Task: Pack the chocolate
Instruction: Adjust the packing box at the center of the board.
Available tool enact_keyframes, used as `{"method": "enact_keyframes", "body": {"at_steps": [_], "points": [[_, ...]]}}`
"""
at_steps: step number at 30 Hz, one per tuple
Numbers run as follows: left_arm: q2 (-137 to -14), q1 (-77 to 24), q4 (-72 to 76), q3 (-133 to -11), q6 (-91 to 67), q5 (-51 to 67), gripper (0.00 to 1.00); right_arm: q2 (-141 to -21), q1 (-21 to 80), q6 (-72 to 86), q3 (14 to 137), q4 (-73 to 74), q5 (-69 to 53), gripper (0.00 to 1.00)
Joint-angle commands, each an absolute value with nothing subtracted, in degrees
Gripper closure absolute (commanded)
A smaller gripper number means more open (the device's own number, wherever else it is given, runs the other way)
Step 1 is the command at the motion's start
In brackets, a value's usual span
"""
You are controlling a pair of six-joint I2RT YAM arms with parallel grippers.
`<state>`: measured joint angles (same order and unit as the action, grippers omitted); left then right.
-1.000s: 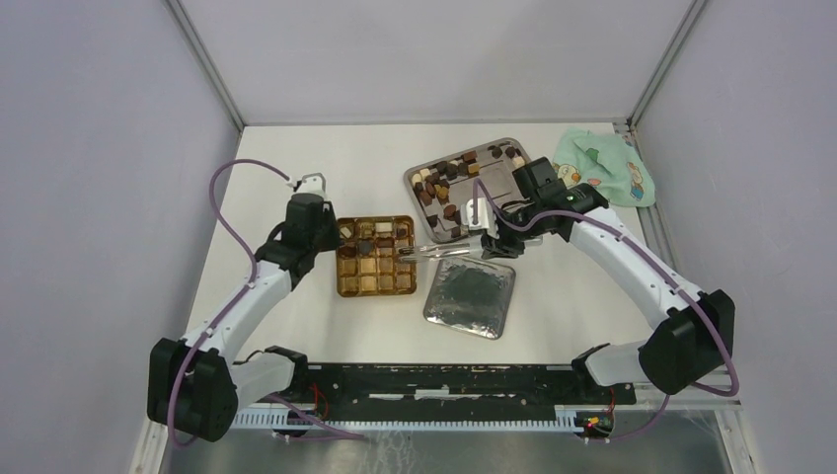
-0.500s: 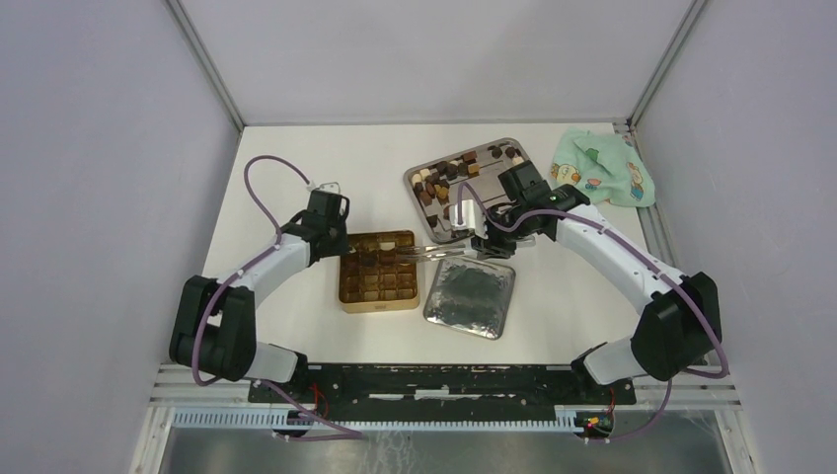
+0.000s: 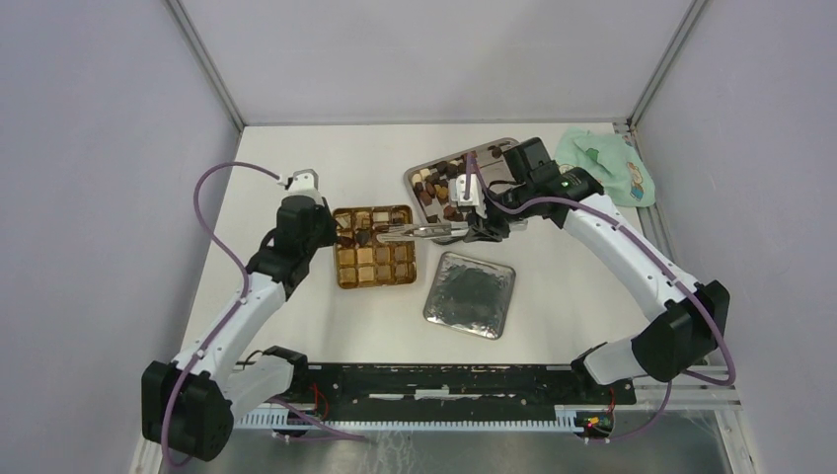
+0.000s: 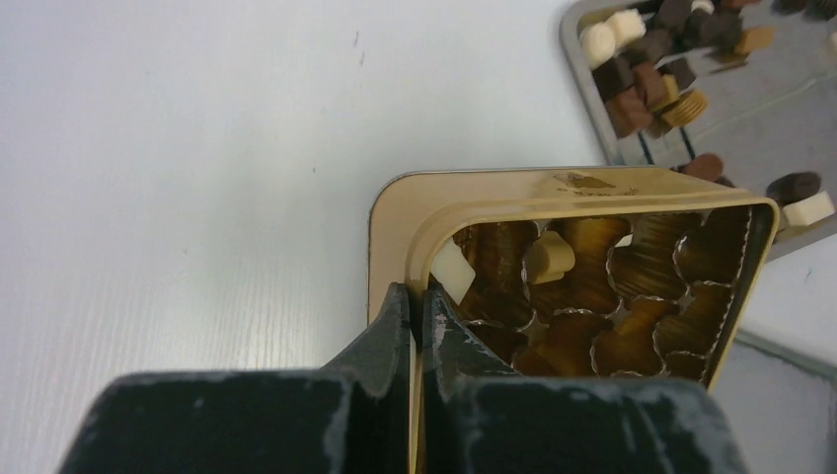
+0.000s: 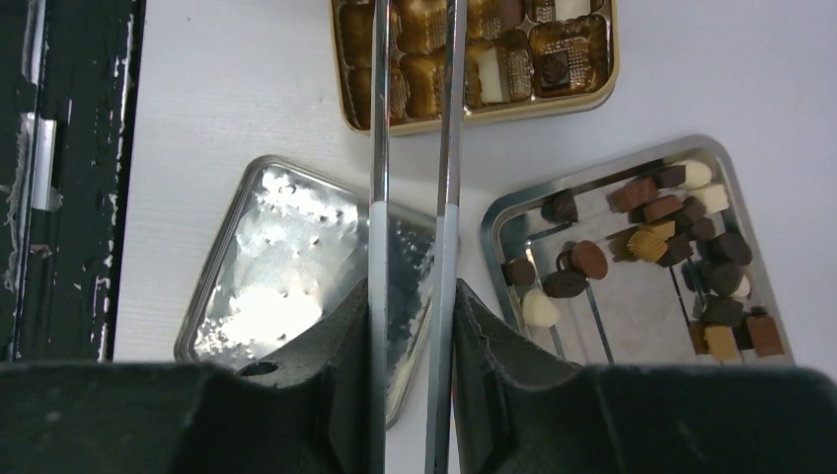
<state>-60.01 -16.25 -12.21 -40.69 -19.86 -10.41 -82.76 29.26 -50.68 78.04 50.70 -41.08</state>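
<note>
The chocolate point(image 3: 441, 183) lies as several small dark, light brown and cream pieces in a silver tray point(image 3: 439, 162); it also shows in the right wrist view point(image 5: 681, 227). A few pieces sit in the cups of the gold gridded tin point(image 3: 375, 286), among them a cream one point(image 4: 550, 257). My left gripper point(image 3: 331, 229) is shut on the tin's left wall point(image 4: 419, 257). My right gripper point(image 3: 476, 223) is shut on the long silver tongs point(image 3: 419, 232), whose tips reach over the tin point(image 5: 474, 120). The tips are out of the right wrist view, so I cannot tell if they hold a piece.
A silver square lid point(image 3: 471, 294) lies right of the tin at the front, also in the right wrist view point(image 5: 286, 267). A green patterned cloth point(image 3: 604, 170) lies at the back right corner. Grey walls enclose the table.
My right gripper has moved left and away with the tongs, bringing their tips further over the tin. My left arm has shifted and the tin has been raised and tilted.
</note>
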Motion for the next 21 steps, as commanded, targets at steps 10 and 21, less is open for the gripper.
{"method": "enact_keyframes", "body": {"at_steps": [10, 21], "points": [[-54.1, -16.4, -6.5, -37.4, -19.2, -11.0, 0.98, -79.6, 29.6, -49.2, 79.5, 48.8, -42.1, 1.00], [-67.4, -16.4, -11.7, -41.3, -24.6, -12.9, 0.98, -77.8, 29.0, -49.8, 68.7, 45.7, -34.0, 1.00]]}}
